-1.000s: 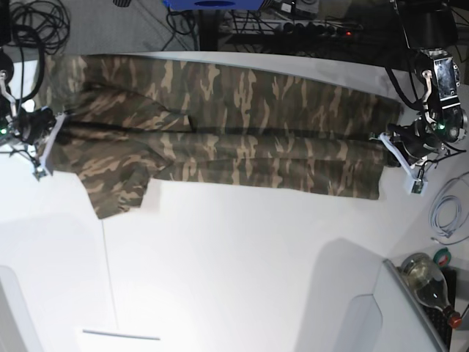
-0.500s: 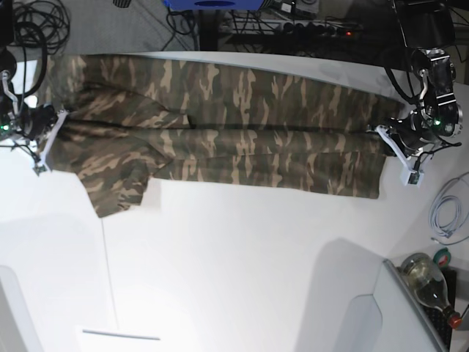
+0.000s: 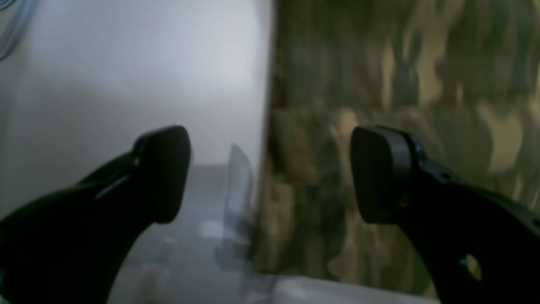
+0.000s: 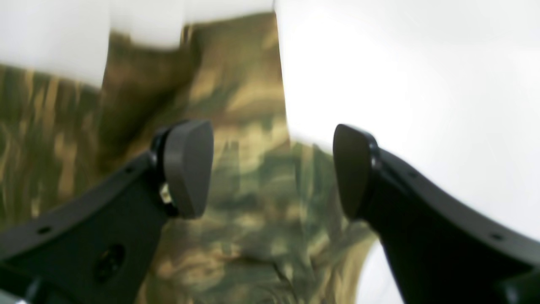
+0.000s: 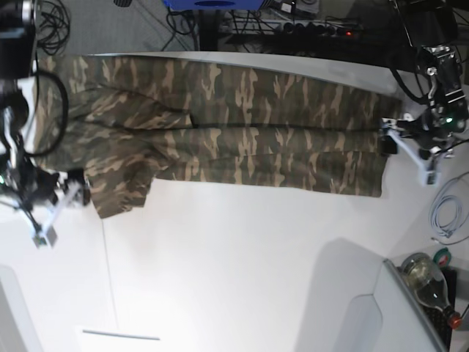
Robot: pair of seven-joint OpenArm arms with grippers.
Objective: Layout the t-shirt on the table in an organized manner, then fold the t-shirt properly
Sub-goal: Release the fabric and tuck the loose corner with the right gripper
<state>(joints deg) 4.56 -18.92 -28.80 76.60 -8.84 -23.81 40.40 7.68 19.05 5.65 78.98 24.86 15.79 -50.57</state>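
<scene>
Shirt [image 5: 234, 125] lies spread in a long band across the far half of the table [image 5: 242, 271], one sleeve end pointing near at the left. Left gripper [image 3: 270, 173] hangs at the shirt's right edge, fingers wide apart, holding nothing. Right gripper [image 4: 272, 169] sits over the sleeve at the left, fingers likewise spread and empty.

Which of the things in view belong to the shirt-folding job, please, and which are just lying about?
Part of the job:
- t-shirt, spread lengthwise
- table
- left gripper, open
- right gripper, open

Just lying about:
- glass bottle
- coiled white cable
- cables beyond the table
</scene>
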